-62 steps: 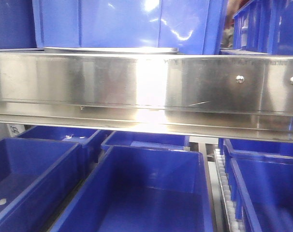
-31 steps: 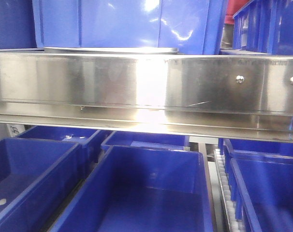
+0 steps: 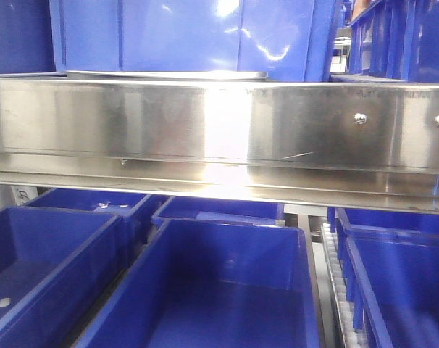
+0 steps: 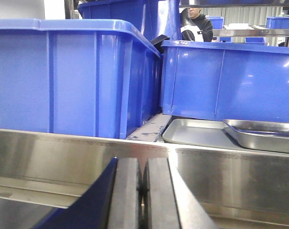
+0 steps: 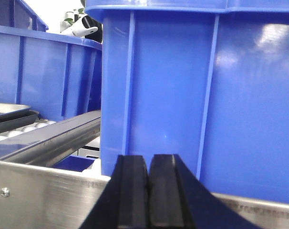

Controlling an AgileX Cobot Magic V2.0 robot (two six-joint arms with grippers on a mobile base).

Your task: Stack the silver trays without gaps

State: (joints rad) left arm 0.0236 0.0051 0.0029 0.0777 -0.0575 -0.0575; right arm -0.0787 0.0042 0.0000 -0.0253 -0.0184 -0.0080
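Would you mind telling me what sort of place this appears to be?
Probably a factory or warehouse sorting line: blue plastic bins in rows, a long steel rail, and silver trays on the upper level.

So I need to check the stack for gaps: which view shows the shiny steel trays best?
Left wrist: two shiny steel trays overlap, interiors visible. Front view shows one thin rim; right wrist, dark edges.
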